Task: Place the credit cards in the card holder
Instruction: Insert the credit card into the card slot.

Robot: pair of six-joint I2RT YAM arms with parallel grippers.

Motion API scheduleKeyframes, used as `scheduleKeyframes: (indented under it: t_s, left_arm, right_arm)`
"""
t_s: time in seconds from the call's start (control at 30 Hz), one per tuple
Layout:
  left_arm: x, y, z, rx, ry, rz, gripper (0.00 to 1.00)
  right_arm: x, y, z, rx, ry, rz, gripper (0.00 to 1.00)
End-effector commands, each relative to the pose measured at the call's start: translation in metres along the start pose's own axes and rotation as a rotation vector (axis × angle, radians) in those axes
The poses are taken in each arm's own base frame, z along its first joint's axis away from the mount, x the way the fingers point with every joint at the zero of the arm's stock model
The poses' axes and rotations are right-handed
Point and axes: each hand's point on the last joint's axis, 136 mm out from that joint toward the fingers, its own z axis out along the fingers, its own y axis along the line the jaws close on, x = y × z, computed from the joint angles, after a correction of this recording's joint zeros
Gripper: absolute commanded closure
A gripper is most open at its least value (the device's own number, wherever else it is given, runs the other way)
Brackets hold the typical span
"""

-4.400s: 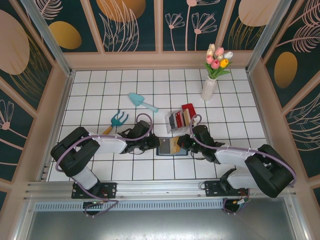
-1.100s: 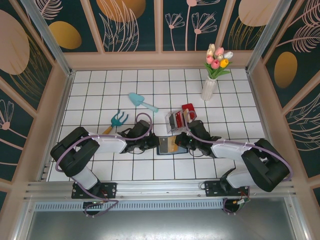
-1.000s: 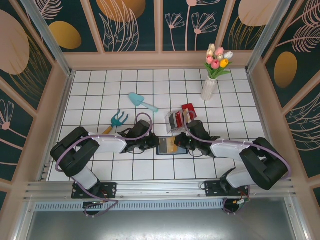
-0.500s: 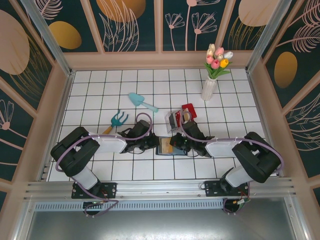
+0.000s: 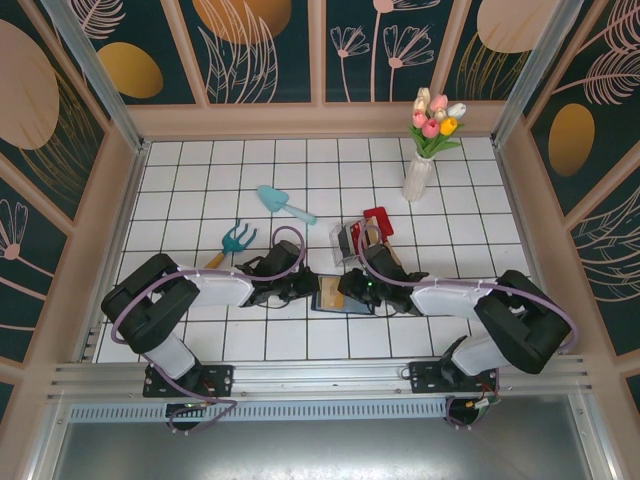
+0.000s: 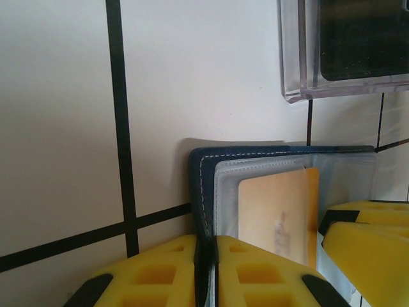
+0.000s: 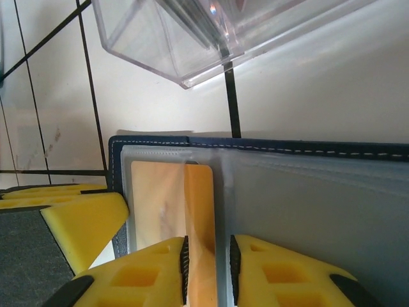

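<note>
On the tiles (image 5: pixel 300 340), the open card holder (image 6: pixel 199 185) is clamped at one edge by the left gripper (image 6: pixel 206 268); the right gripper's (image 7: pixel 208 268) narrow jaws straddle the gold-tan card (image 7: pixel 167 204) (pinched or loose, cannot tell), mostly sleeved toward the left gripper.

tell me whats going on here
Two arms are loading an open navy holder on the tiled table. The left gripper is shut on one edge of the holder, pinning it. The right gripper has its tips over a gold card that lies partly inside a clear sleeve; whether they grip it is unclear. More cards stand in the rack behind.
</note>
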Motion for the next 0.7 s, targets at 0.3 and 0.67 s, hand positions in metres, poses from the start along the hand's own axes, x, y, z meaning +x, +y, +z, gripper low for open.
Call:
scheduleKeyframes:
  t_s: [0.3,0.67]
  left_arm:
    - [0.020,0.031,0.003,-0.105,0.062,-0.015,0.85]
    - [0.015,0.034,-0.005,-0.134,0.027,-0.015,0.82]
  right_arm:
    - [0.013,0.019,0.020,-0.026,0.114,-0.072,0.93]
    - [-0.002,0.009,-0.001,0.119,0.027,-0.119,0.83]
